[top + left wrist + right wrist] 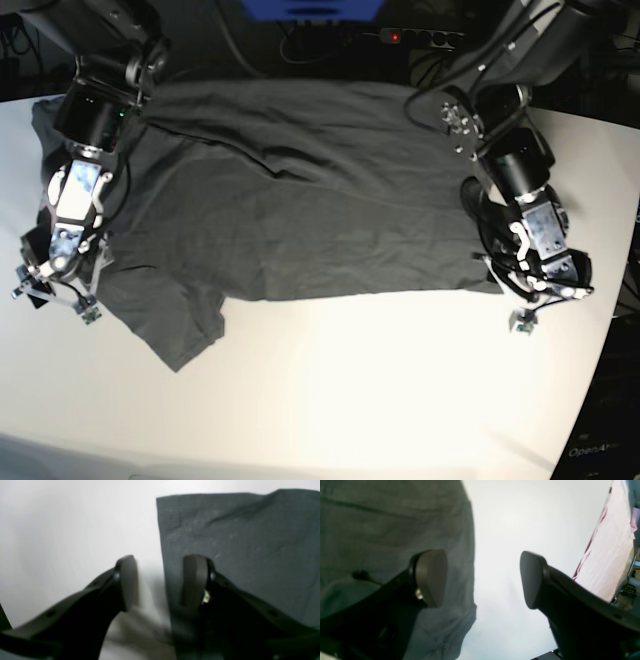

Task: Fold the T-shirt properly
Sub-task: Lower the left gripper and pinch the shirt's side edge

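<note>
Across the white desk [380,390] lies the dark charcoal T-shirt [300,200], spread flat with soft wrinkles and reaching nearly from one side of the desk to the other; its straight lower edge faces the near side, and one short sleeve [175,330] juts out toward the near edge on the base view's left. At the far edge, behind the cloth, run dark cables and a power strip [415,37] with a small red light. The right arm comes down over the shirt's edge on the base view's left, and its right claw [55,290] hangs low there with its jaws spread wide; in the right wrist view one pad [431,577] stands over the grey cloth and the other over bare desk, the rounded cloth edge passing between them. The left arm descends on the base view's right, where the left claw [540,300] sits at the shirt's corner, its jaws parted with nothing pinched; the left wrist view shows one finger [195,580] over the cloth just inside its straight edge and the other over white desk. Whether either pad actually touches the fabric is hard to judge, as both wrist views are blurred. A pale pink cloth [607,550] hangs beyond the desk in the right wrist view.
</note>
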Tool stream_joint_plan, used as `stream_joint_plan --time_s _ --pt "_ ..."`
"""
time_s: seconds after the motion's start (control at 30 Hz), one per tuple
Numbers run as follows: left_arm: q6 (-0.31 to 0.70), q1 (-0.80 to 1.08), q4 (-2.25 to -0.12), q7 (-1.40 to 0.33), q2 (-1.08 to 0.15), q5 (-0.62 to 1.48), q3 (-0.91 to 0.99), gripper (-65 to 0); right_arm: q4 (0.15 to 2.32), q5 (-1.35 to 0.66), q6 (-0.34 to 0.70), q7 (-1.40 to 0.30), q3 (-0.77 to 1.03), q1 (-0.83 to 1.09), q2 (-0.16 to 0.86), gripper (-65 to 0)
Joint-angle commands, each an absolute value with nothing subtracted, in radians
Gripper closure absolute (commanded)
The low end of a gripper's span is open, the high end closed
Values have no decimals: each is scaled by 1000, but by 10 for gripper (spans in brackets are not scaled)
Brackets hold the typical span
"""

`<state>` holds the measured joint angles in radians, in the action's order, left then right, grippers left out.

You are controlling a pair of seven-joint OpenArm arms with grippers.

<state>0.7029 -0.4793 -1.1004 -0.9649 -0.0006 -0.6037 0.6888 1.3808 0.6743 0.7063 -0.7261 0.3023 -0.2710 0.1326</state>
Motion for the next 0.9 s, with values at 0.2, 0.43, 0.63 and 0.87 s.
stream_joint_plan --time_s 0.2,0.43,0.63,0.87 --pt "698 -515 -1116 -952 -12 -495 684 -299 1399 679 698 -717 302 -292 145 -440" --pt "698 -515 -1115 -952 -15 -432 680 -298 1399 679 698 -716 302 -282 145 -440" --pt "698 -515 -1115 -952 -15 -412 682 -298 1399 679 698 -716 302 -280 145 -440" --pt "698 -513 -1115 -949 -18 -404 684 -298 1399 679 698 -716 302 -278 145 -440"
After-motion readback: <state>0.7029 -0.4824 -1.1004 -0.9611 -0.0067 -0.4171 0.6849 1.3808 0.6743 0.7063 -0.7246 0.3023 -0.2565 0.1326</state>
